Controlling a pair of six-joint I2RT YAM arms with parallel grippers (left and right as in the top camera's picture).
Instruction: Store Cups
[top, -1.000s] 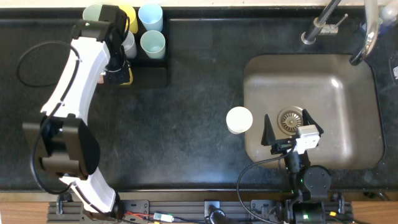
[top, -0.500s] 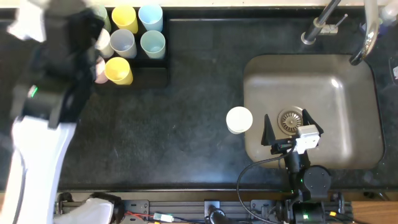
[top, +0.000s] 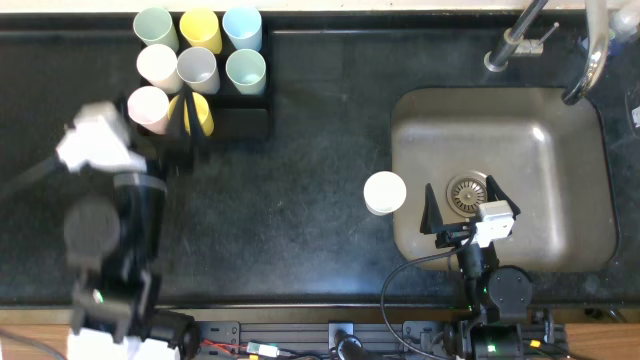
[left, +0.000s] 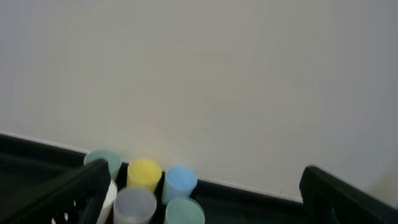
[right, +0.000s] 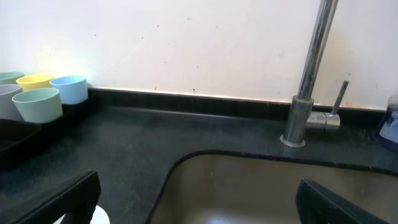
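Change: Since the earlier frames my left arm drew back from the rack (top: 243, 118) toward its base, while my right arm kept its place.
Left gripper (left: 205, 177): its fingers stood wide apart and held nothing; it was lifted and faced the wall above the stored cups.
Right gripper (top: 462, 200): it was also spread and empty, over the sink (top: 560, 130) close to the drain (top: 466, 192).
Stored cups: eight cups stood in the rack, and the second yellow cup (top: 192, 113) sat in the front row beside a pale one.
White cup (top: 385, 192): it stood alone on the counter (top: 300, 220), just beside the left rim of the sink and well apart from the rack.
Key relation: the white cup lay near my right gripper, on its left side; my left gripper was far from it, so I judged the right arm the nearer one.
Axis: the cup was upright and showed round from above; whether its mouth faced up I could not tell.
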